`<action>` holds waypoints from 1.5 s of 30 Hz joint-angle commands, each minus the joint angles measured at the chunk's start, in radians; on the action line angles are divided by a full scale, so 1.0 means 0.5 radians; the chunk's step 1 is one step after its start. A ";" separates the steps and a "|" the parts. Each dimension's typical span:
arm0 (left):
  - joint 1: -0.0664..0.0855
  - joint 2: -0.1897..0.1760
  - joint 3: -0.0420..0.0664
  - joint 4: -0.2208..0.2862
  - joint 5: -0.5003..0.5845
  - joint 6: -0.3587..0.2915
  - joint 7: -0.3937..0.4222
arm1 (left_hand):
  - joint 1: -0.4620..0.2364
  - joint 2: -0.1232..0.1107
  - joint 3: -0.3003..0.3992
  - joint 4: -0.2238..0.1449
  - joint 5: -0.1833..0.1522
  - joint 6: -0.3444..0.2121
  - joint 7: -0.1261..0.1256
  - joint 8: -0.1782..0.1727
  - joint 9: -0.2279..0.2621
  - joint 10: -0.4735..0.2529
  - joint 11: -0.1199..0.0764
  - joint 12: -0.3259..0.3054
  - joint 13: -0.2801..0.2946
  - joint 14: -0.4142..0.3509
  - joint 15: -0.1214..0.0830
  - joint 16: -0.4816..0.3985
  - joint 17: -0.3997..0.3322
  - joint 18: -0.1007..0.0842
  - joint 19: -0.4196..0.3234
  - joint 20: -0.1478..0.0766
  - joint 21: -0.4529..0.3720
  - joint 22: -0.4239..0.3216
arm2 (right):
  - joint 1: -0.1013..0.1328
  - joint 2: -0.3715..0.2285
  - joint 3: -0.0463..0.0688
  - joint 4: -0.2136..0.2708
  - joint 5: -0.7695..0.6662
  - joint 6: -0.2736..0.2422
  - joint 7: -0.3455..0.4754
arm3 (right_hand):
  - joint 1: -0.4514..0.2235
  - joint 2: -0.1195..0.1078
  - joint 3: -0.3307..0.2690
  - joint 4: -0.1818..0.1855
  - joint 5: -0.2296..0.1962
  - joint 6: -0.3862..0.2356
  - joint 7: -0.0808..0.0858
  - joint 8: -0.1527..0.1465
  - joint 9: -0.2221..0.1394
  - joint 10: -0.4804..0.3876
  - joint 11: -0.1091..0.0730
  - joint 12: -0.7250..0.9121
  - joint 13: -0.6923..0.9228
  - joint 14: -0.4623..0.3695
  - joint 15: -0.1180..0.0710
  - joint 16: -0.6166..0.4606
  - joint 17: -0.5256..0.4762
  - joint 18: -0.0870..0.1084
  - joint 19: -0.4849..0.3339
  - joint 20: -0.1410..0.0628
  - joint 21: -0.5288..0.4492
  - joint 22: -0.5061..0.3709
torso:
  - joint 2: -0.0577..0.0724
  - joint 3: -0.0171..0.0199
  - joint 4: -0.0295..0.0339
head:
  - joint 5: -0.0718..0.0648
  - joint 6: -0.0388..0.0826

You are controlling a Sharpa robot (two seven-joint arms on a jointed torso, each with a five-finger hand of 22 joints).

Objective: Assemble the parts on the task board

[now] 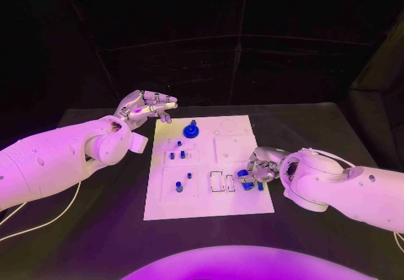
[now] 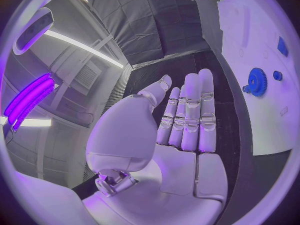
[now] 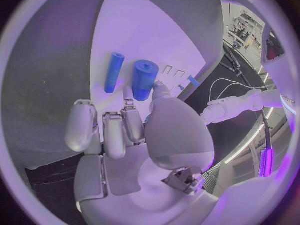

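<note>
The task board [image 1: 206,201] lies in the middle of the black surface [image 1: 312,122], its long side running from 6 to 12 o'clock in the head view. A blue gear [image 1: 191,131] stands near the board's 12 o'clock end, toward its 9 o'clock edge. Below it, small blue pegs [image 1: 177,154] stand in an oblong recess, and two further blue pegs stand in another recess [image 1: 179,182] closer to 6 o'clock. Two narrow rectangular slots [image 1: 223,181] sit just toward 3 o'clock of that recess.

The right hand [image 1: 257,169] is at the board's 3 o'clock edge, fingers curled down over two blue parts. In the right wrist view its fingertips [image 3: 129,102] touch a short thick blue cylinder [image 3: 144,79], pinching it against the thumb, while a thinner blue rod [image 3: 114,72] lies on the board just beside it, apart from the hand.

The left hand [image 1: 145,108] hovers off the board's corner at about 11 o'clock, above the surface. In the left wrist view its fingers [image 2: 190,112] are straight and pressed side by side, the palm bare, holding nothing; the gear [image 2: 257,81] shows past the fingertips, well apart from them.
</note>
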 commanded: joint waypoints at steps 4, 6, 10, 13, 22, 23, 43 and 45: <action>0.002 0.003 0.002 -0.004 0.008 0.033 -0.004 | 0.016 0.003 -0.009 -0.001 -0.002 -0.016 0.000 0.008 -0.002 -0.017 0.003 0.007 0.001 -0.004 0.015 0.008 -0.003 0.029 0.011 0.002 -0.012 -0.003 | -0.006 -0.029 -0.006 0.038 0.183 -0.295 0.072 | 0.068 0.049 0.005 -0.025 0.127 0.011 -0.012 0.042 0.042 0.008 -0.011 -0.005 0.005 0.131 -0.020 0.004 0.082 -0.012 0.002 -0.023 0.004 -0.001 | -0.003 0.0008 0.006 | -0.002 0.007; 0.002 0.003 0.002 -0.005 0.008 0.035 -0.005 | 0.020 0.005 -0.009 -0.002 -0.002 -0.017 0.000 0.007 -0.002 -0.018 0.003 0.007 0.001 -0.005 0.016 0.008 -0.004 0.029 0.012 0.002 -0.013 -0.004 | -0.006 -0.040 -0.005 0.062 0.254 -0.382 0.115 | 0.074 0.056 0.005 -0.028 0.141 0.011 -0.014 0.048 0.048 0.009 -0.013 -0.006 0.006 0.131 -0.022 0.006 0.086 -0.013 0.004 -0.025 0.006 0.003 | -0.001 0.0005 0.007 | 0.001 0.009; 0.002 0.005 0.001 -0.012 0.008 0.045 -0.012 | 0.029 0.008 -0.009 -0.005 -0.002 -0.018 0.000 0.008 -0.002 -0.021 0.004 0.009 0.001 -0.006 0.016 0.009 -0.006 0.029 0.014 0.002 -0.016 -0.007 | -0.005 -0.061 -0.005 0.113 0.351 -0.526 0.188 | 0.107 0.036 -0.004 -0.058 0.154 0.013 -0.022 0.062 0.064 0.016 -0.020 -0.003 0.013 0.134 -0.028 0.011 0.099 -0.014 0.010 -0.030 0.010 0.013 | -0.003 -0.0007 0.003 | 0.013 0.010; 0.002 0.006 0.001 -0.018 0.008 0.051 -0.017 | 0.029 0.008 -0.009 -0.005 -0.002 -0.018 0.000 0.008 -0.002 -0.021 0.004 0.009 0.001 -0.007 0.016 0.009 -0.006 0.029 0.014 0.002 -0.016 -0.008 | -0.005 -0.071 -0.004 0.135 0.383 -0.567 0.213 | 0.113 0.031 -0.007 -0.064 0.154 0.014 -0.023 0.064 0.067 0.018 -0.021 -0.003 0.014 0.135 -0.029 0.012 0.104 -0.015 0.012 -0.031 0.012 0.016 | -0.003 -0.0012 0.002 | 0.017 0.012; 0.001 0.008 0.001 -0.027 0.008 0.062 -0.023 | 0.034 0.007 -0.010 -0.008 -0.003 -0.019 0.001 0.007 -0.002 -0.023 0.004 0.010 0.001 -0.008 0.016 0.009 -0.007 0.028 0.015 0.002 -0.018 -0.010 | -0.004 -0.003 -0.004 0.153 0.481 -0.487 0.235 | 0.109 0.035 -0.011 -0.063 0.152 0.020 -0.024 0.066 0.071 0.018 -0.022 -0.007 0.012 0.136 -0.030 0.013 0.106 -0.016 0.014 -0.033 0.013 0.018 | 0.001 -0.0001 0.004 | 0.019 0.015; 0.001 0.009 0.001 -0.027 0.008 0.062 -0.024 | 0.034 0.007 -0.010 -0.008 -0.003 -0.019 0.001 0.007 -0.002 -0.023 0.004 0.010 0.001 -0.008 0.016 0.009 -0.007 0.028 0.015 0.002 -0.018 -0.010 | -0.004 0.012 -0.004 0.149 0.487 -0.475 0.234 | 0.109 0.035 -0.011 -0.063 0.152 0.021 -0.024 0.066 0.072 0.018 -0.022 -0.007 0.011 0.136 -0.030 0.013 0.107 -0.016 0.014 -0.033 0.013 0.018 | 0.002 0.0003 0.005 | 0.020 0.015; 0.002 0.008 0.001 -0.021 0.008 0.075 -0.028 | 0.046 0.008 -0.011 -0.015 -0.002 -0.023 0.003 0.006 -0.002 -0.028 0.006 0.011 0.000 -0.011 0.016 0.009 -0.011 0.028 0.018 0.001 -0.023 -0.014 | -0.004 0.218 -0.004 0.019 0.470 -0.341 0.086 | 0.030 0.024 -0.094 -0.027 -0.036 0.064 -0.031 0.040 0.094 0.025 -0.028 -0.024 0.009 0.135 -0.035 0.011 0.107 -0.017 0.016 -0.040 0.013 0.022 | 0.001 -0.0011 0.005 | 0.033 0.008; 0.002 0.008 0.001 -0.020 0.008 0.076 -0.028 | 0.046 0.008 -0.011 -0.015 -0.002 -0.023 0.003 0.006 -0.002 -0.028 0.006 0.011 0.000 -0.011 0.016 0.009 -0.011 0.028 0.018 0.001 -0.023 -0.014 | -0.004 0.228 -0.004 0.010 0.464 -0.342 0.080 | 0.006 0.023 -0.115 -0.013 -0.081 0.068 -0.031 0.034 0.099 0.025 -0.027 -0.028 0.007 0.135 -0.035 0.010 0.106 -0.017 0.015 -0.039 0.011 0.021 | 0.000 -0.0013 0.005 | 0.035 0.006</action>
